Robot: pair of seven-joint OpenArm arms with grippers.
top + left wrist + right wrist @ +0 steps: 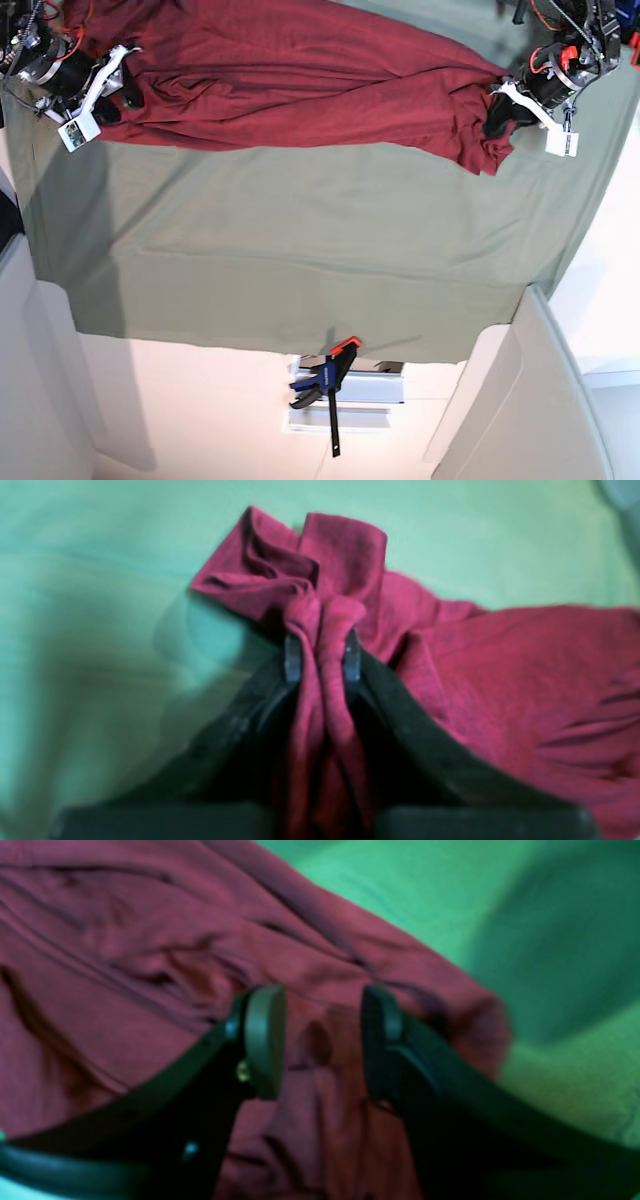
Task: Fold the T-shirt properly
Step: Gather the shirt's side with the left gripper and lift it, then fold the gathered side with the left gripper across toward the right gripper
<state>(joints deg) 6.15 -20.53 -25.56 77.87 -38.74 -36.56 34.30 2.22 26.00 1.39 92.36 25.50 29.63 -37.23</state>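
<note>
Two grippers on your T-shirt (300, 80): left gripper (322, 655) pinches a bunched fold, right gripper (324, 1040) gapes, fabric between.

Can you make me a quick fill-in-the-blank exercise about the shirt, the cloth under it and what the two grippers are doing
1. The T-shirt lies on a ____ cloth.
2. The left gripper is shut on a bunched fold of the ____.
3. The fingers of the right gripper stand ____ above the shirt.
4. In the base view, a blue, orange and black ____ sits below the cloth's near edge.

Missing words: green; T-shirt; open; clamp
</note>
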